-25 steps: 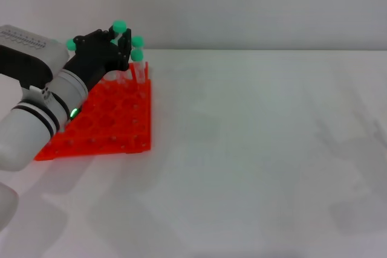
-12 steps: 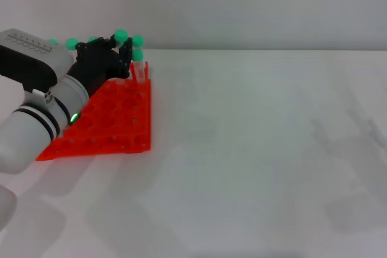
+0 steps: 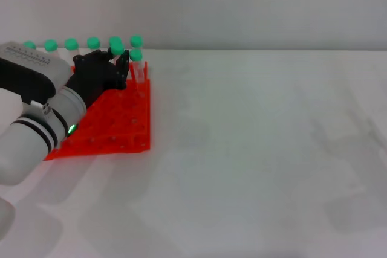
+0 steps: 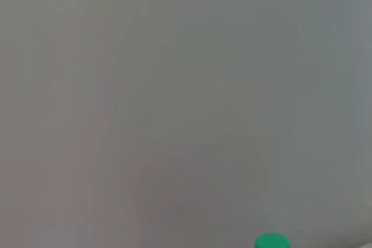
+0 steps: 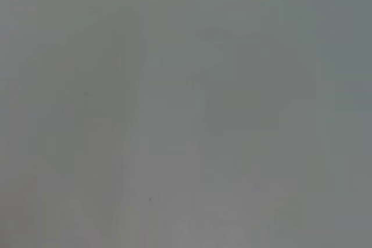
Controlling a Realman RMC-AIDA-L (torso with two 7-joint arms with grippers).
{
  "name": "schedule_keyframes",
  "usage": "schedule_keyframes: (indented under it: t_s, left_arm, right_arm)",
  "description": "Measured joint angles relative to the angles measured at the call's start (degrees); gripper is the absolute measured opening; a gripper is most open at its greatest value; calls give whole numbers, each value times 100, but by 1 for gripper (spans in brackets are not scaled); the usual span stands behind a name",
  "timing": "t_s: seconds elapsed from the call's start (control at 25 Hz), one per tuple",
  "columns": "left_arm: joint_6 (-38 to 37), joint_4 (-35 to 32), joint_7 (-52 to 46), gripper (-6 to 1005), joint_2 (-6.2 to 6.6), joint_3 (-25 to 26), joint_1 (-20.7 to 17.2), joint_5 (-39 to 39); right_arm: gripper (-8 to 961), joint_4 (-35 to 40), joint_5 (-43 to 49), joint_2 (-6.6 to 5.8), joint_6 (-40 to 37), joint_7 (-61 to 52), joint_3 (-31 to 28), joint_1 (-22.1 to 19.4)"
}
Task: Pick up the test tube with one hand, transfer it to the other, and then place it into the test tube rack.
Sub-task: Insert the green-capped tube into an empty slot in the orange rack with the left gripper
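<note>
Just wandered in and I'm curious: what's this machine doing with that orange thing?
The robot's left gripper hangs over the far end of the test tube rack, an orange-red grid on the white table. Green-capped tubes stand in a row along the rack's far edge, with two more by the gripper. Its right arm is out of sight.

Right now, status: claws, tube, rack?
Left claw over the rack's far edge, beside a green-capped tube standing in it. Grip closed on another tube. Right claw out of sight. Nothing blocking.
</note>
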State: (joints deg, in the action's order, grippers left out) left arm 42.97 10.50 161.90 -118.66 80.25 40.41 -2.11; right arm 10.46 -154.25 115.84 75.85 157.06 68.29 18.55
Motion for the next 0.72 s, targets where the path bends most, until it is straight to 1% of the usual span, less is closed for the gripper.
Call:
schedule_keyframes:
  t_s: [0.4,0.72]
  left_arm:
    - [7,24,-2,238,-33,0,-177,-45]
    - [62,57,1,242,-44,-1,-238,-44]
  right_arm:
    - [870,-6,0,0,-2,0,0,3]
    - [870,-48,-3,0,-6,0,-3,-3]
